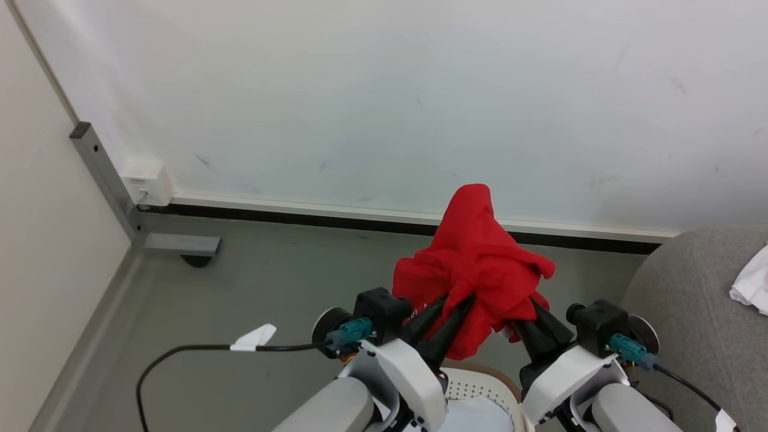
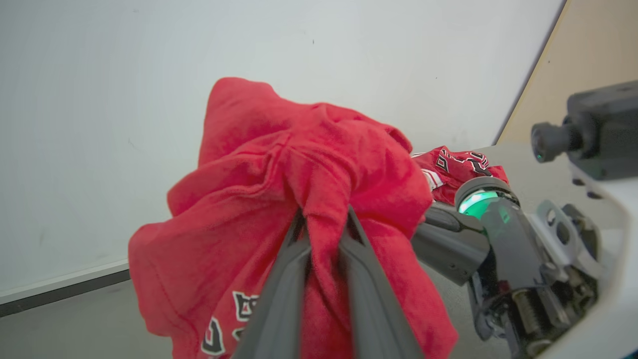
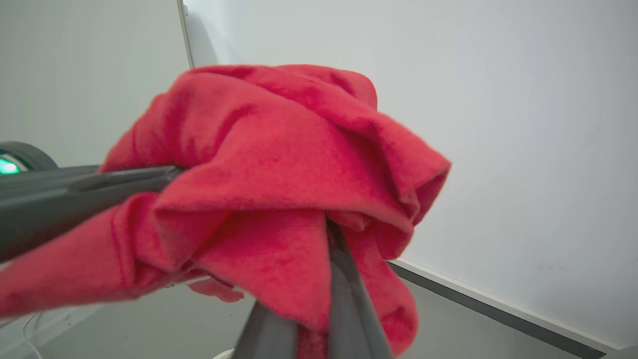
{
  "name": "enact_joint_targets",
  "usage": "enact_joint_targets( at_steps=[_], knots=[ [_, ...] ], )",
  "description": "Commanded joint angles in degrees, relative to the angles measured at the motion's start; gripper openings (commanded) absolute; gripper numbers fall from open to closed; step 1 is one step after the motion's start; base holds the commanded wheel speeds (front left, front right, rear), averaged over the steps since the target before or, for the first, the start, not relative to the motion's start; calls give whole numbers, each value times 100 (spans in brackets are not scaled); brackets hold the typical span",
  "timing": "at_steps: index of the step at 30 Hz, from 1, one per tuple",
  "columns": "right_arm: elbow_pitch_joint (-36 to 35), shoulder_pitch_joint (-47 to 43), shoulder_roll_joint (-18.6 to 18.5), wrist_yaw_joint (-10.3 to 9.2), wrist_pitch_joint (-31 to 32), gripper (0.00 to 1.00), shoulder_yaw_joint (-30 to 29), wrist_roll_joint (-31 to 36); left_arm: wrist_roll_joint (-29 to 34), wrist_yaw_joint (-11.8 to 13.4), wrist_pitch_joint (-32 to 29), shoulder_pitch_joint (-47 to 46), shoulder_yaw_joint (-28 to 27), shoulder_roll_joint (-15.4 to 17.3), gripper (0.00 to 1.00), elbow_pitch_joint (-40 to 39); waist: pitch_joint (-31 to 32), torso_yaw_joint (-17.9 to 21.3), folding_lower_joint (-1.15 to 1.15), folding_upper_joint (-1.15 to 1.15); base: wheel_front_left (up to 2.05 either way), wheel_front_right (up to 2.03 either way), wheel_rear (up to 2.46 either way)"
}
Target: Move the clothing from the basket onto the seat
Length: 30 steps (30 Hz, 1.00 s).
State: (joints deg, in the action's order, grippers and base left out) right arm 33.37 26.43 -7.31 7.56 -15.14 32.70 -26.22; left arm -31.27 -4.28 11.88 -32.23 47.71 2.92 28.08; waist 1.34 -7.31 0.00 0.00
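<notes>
1. Clothing [image 1: 474,264]: a red bundle held up in the air, low centre of the head view. The white wall [image 1: 384,90] is behind it and the grey floor [image 1: 270,288] below. A peak of cloth stands up at its top. Black-and-white lettering shows on folds in the left wrist view.
2. Left gripper [image 1: 456,306]: enters the bundle from the lower left. In the left wrist view its two dark fingers are clamped on a fold of red cloth.
3. Right gripper [image 1: 528,312]: enters from the lower right, tips buried. In the right wrist view its fingers lie close together, cloth nipped between and draped over them.
4. Basket [image 1: 501,377]: bottom centre, between the forearms, just below the bundle. Cream perforated wall, brown rim.
5. Seat [image 1: 678,312]: grey, right edge, apart from the bundle. A red and white garment [image 1: 750,282] lies on it.
6. Black cable [image 1: 180,354]: hanging from the left gripper's camera, lower left.
</notes>
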Motion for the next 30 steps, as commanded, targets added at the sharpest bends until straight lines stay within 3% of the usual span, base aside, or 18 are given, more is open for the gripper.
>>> enact_joint_targets(
  at_steps=[1,5,6,7,8,9,10,20,30],
  knots=[
    [-12,-70,-55,-15,1,0,-31,-52,-53,18,45,56,0,10,0,28,-9,14,0,0,0,0,0],
    [-129,-133,-87,-15,1,0,-101,-129,-54,65,104,53,8,14,0,75,-42,90,0,0,0,0,0],
    [-155,-168,-84,-15,1,0,-114,-160,-23,79,108,40,11,18,6,91,-51,120,0,0,0,0,0],
    [-183,-203,-87,-15,1,0,-142,-182,-9,92,116,31,12,21,35,105,-59,144,0,0,0,0,0],
    [-227,-230,-88,-15,1,0,-177,-197,-3,110,132,24,15,23,47,114,-69,178,0,0,0,0,0],
    [-272,-254,-95,-15,1,0,-218,-210,9,124,149,11,14,30,89,117,-77,213,0,0,0,0,0],
    [-316,-270,-109,-15,0,0,-278,-209,22,121,162,-3,14,38,100,120,-85,253,0,0,0,0,0],
    [-641,-342,-235,-14,1,0,-1071,24,68,179,237,13,-8,96,100,48,-242,958,0,0,0,0,0],
    [-1078,-554,-398,-14,0,0,-1729,2,195,169,317,85,-35,215,100,-90,-469,2065,0,0,0,0,0]
  ],
)
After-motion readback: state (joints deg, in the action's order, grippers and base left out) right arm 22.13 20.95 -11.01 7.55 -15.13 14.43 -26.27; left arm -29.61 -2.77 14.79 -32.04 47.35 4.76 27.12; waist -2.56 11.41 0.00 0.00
